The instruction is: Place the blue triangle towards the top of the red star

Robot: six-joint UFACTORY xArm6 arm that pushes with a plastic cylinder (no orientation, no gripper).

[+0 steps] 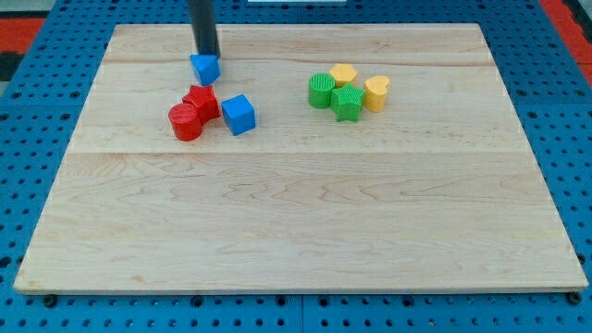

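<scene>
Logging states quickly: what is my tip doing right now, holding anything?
My tip: no jaws, holds nothing; it sits against the blue triangle, at its top side in the view.

Illumination is bright and even across the wooden board [305, 213]; no glare or hot spots appear on the wood grain. Shadows are short and soft, lying close beneath the blue cube [239, 115] and the red cylinder [186, 122], which indicates diffuse overhead light. Focus is moderate; block edges are slightly soft; the dark rod [203, 26] shows mild blur. Board edges appear straight, without visible distortion.
</scene>
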